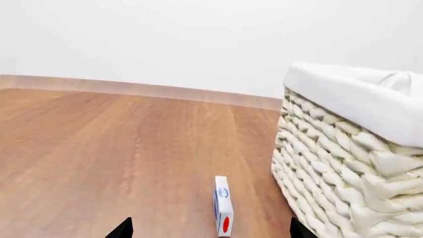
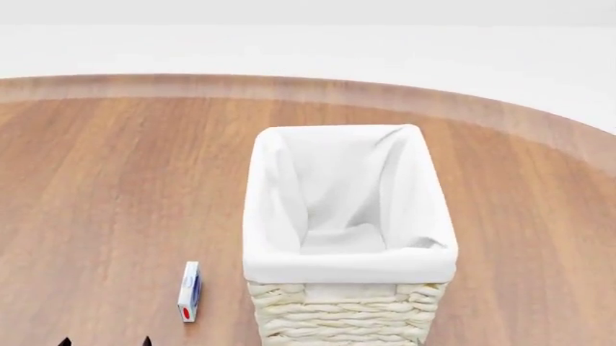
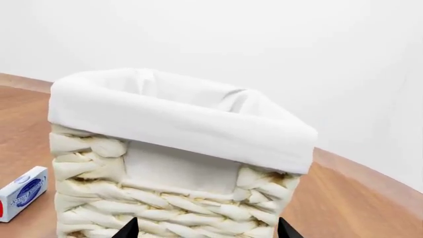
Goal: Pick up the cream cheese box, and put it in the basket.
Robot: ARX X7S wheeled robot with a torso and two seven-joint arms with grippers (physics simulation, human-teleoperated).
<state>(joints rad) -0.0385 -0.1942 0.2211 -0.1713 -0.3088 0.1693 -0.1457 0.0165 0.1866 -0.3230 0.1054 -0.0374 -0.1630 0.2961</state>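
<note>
The cream cheese box point(image 2: 190, 292) is a thin white box with a blue oval logo and a red end mark. It stands on its edge on the wooden floor, just left of the basket point(image 2: 347, 306). It also shows in the left wrist view point(image 1: 223, 206) and the right wrist view point(image 3: 23, 193). The basket is tall, cream wicker with a white liner, and empty. My left gripper point(image 1: 210, 232) is open, its dark fingertips short of the box, not touching. My right gripper point(image 3: 206, 230) is open, facing the basket's wall point(image 3: 178, 208).
The wooden floor point(image 2: 106, 180) has a rounded far edge with a white wall behind it. The left gripper's fingertips point(image 2: 146, 341) just show at the bottom edge of the head view. The basket's wall point(image 1: 343, 173) stands close to the left gripper's right side.
</note>
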